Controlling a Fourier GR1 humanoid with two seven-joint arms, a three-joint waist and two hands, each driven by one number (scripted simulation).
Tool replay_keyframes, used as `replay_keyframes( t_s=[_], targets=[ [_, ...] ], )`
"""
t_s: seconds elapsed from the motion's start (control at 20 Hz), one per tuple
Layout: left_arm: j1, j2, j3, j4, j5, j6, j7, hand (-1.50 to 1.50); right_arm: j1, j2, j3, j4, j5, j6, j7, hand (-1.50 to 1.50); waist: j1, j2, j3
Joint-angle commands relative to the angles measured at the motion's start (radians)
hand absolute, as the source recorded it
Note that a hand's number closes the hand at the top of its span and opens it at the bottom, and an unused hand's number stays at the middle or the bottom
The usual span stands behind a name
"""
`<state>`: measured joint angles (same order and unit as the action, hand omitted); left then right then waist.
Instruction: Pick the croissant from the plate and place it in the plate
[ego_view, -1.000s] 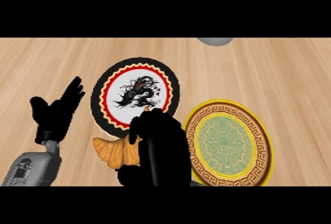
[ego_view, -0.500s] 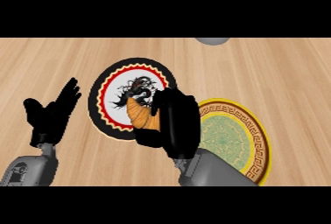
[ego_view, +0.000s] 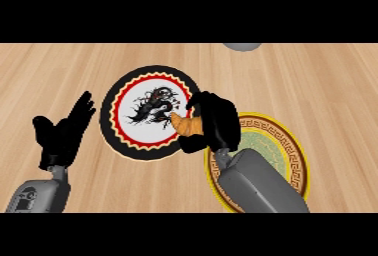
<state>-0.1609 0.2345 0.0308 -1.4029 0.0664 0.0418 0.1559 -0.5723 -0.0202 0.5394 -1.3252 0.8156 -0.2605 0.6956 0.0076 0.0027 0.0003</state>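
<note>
Golden-brown, the croissant (ego_view: 186, 124) sits squeezed in my right hand (ego_view: 212, 122) over the edge of the black and red plate (ego_view: 151, 112), and if I let go too soon it could fall on the desk (ego_view: 310, 80), not the plate.

- My right hand (ego_view: 212, 122) curls round the croissant (ego_view: 186, 124), hiding most of it; only the left end shows.
- My right forearm (ego_view: 258, 182) hides the middle and lower part of the yellow plate (ego_view: 284, 150).
- Grey object (ego_view: 241, 46) cut off at top; can't tell what.
- Both forearms cut off at bottom.
</note>
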Motion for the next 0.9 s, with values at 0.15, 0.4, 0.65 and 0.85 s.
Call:
replay_keyframes(
  t_s=[0.15, 0.4, 0.65, 0.85],
  targets=[
    [-0.004, 0.015, 0.010, -0.011, -0.016, -0.014, 0.015, 0.00, 0.061, 0.001, -0.031, 0.035, -0.010, -0.102, -0.269, -1.50, -0.004, -0.003, 0.000],
    [0.050, -0.004, 0.009, -0.045, 0.002, -0.020, -0.014, 0.00, 0.056, 0.019, -0.018, -0.163, -0.145, -0.186, -0.384, -1.50, 0.007, -0.007, 0.001],
    [-0.009, -0.011, 0.012, -0.023, -0.009, -0.001, 0.040, 0.00, 0.070, 0.020, -0.072, -0.301, -0.309, -0.164, -0.333, -1.50, -0.007, -0.004, 0.000],
    [-0.015, -0.021, 0.001, -0.022, -0.042, 0.028, 0.043, 0.00, 0.140, 0.020, -0.108, -0.375, -0.487, -0.108, -0.257, -1.50, -0.012, -0.004, 0.000]
  ],
)
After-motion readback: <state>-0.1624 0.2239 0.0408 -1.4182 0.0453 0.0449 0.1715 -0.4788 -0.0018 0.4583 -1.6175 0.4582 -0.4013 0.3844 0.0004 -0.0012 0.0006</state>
